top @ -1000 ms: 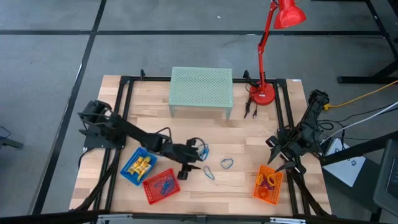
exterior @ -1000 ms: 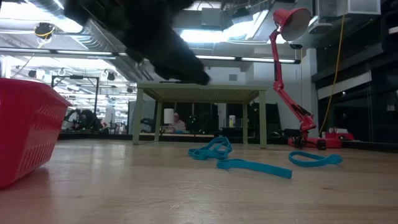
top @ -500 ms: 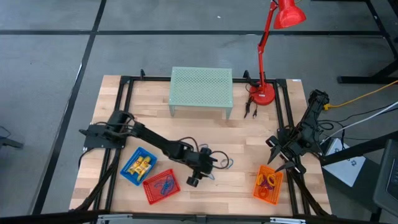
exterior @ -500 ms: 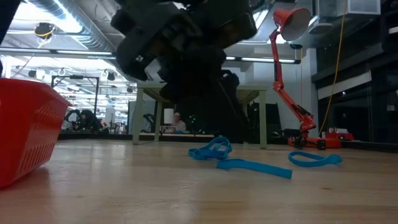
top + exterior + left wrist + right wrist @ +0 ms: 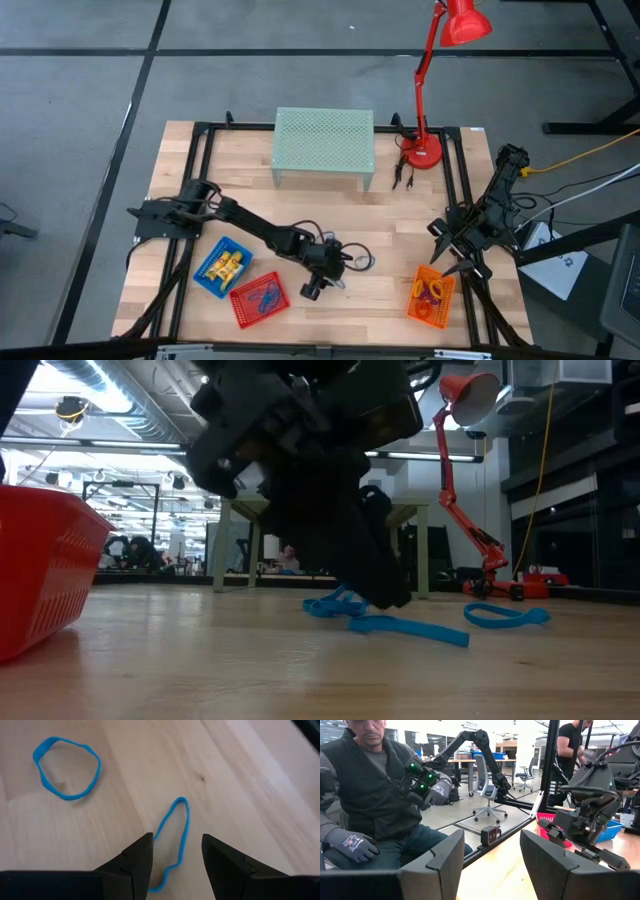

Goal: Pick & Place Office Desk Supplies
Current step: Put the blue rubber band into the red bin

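Near the middle of the pale wooden table (image 5: 390,225), the left claw (image 5: 175,865) is hovering with its dark fingers spread, straddling a long, thin blue rubbery loop (image 5: 172,837) lying flat on the grain; a rounder blue loop (image 5: 66,768) is lying nearby. The right claw (image 5: 492,862) is waiting open at the table's right edge, above the orange mesh basket (image 5: 431,296)

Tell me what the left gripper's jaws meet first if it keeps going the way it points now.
Most likely the long blue loop lying flat on the table: it runs between the open jaws of the left gripper. How high the jaws still are is hard to judge.
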### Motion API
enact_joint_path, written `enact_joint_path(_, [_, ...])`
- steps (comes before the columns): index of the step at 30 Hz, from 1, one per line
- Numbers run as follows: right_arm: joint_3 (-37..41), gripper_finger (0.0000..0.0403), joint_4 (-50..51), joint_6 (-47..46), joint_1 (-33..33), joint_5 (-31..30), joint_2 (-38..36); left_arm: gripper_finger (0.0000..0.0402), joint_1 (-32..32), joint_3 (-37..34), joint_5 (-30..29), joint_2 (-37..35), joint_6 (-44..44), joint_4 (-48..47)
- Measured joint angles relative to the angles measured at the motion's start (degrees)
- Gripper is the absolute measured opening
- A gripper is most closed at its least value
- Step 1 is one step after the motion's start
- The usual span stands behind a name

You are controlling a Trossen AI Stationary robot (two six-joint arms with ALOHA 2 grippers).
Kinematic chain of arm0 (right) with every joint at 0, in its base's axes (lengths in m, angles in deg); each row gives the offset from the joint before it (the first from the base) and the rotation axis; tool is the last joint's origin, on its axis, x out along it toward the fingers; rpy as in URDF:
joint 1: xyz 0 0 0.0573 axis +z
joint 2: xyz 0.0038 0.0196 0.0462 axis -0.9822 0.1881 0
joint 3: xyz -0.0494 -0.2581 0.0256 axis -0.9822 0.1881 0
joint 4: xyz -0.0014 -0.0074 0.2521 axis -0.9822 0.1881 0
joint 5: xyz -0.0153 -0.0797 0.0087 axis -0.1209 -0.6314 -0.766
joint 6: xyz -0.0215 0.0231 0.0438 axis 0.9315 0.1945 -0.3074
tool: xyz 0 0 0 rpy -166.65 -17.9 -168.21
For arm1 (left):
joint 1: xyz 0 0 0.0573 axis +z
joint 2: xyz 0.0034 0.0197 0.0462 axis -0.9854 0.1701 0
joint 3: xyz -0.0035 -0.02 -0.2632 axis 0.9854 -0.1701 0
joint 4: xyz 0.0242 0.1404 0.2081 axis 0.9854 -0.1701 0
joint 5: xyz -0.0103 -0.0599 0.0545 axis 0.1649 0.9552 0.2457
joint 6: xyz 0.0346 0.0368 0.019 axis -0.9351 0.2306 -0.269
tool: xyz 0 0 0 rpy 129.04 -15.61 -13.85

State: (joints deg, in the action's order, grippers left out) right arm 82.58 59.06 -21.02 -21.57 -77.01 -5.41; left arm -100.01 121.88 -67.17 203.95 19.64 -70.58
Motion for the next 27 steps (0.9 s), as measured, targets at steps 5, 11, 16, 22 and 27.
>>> enact_joint_path(5, [0.0, 0.0194, 0.01, 0.01, -0.01, 0.0, 0.0, 0.0166, 0.07, 0.15, -1.44, 1.72, -0.57, 0.24])
enact_joint_path(11, [0.0, 0.0194, 0.0, 0.01, 0.0, 0.0, 0.0, 0.0166, 0.07, 0.27, -0.22, 4.01, 0.37, 0.12])
enact_joint_path(16, [0.0, 0.0195, -0.01, 0.02, 0.01, 0.0, 0.0, 0.0138, 0.07, 0.25, 0.18, 4.27, 0.32, -0.26])
enact_joint_path(22, [0.0, 0.0195, 0.01, 0.01, 0.01, 0.0, 0.01, 0.0028, 0.12, 0.25, 0.29, 4.12, -0.49, -0.41])
enact_joint_path(27, [0.0, 0.0195, 0.0, 0.02, 0.0, 0.0, 0.01, 0.0007, 0.12, 0.16, 1.65, 3.54, -0.54, -0.36])
